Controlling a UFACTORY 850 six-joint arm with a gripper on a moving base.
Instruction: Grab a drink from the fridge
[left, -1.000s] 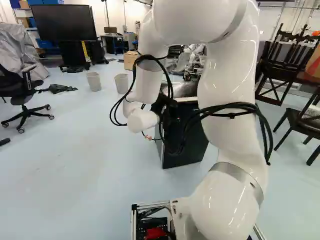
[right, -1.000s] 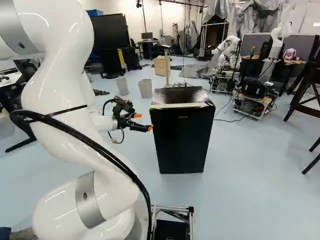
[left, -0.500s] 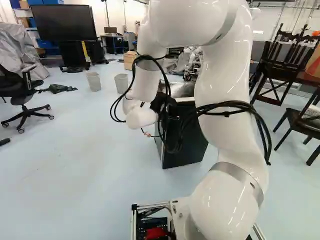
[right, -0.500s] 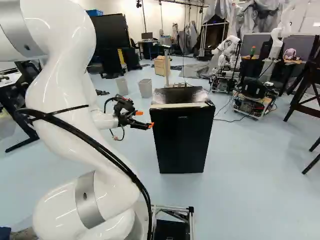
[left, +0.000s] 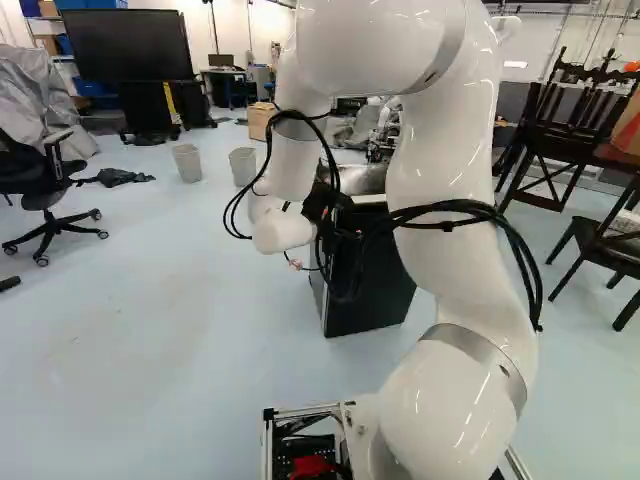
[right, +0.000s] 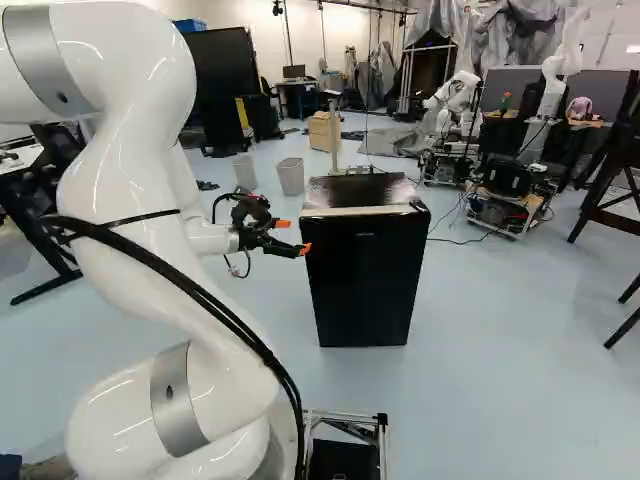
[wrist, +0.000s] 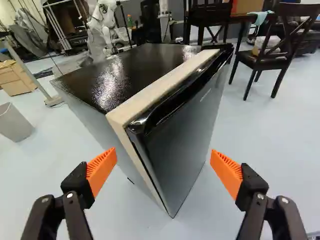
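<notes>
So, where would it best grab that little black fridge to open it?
Probably by the glossy black lip along the top of the door, coming from the front and slightly above. That lip forms a shaped ridge in front of the pale strip, while the door's flat face offers nothing to pinch.

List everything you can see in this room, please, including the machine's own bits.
fridge: one, black front and top, ahead of the pincer
bins: two, light grey, on the floor beyond the fridge
wooden cabinet: one, light brown, beyond the bins
screen: one, black, far left of the left base view
office chair: one, black, left edge there
dark wooden chairs: at least two, dark brown, right of the left base view
another robot: at least one, white, right of the right base view
arm: one, white
cables: several, black, along the arm
pincer: one, black, open
pads: two, orange, on its fingers
</notes>
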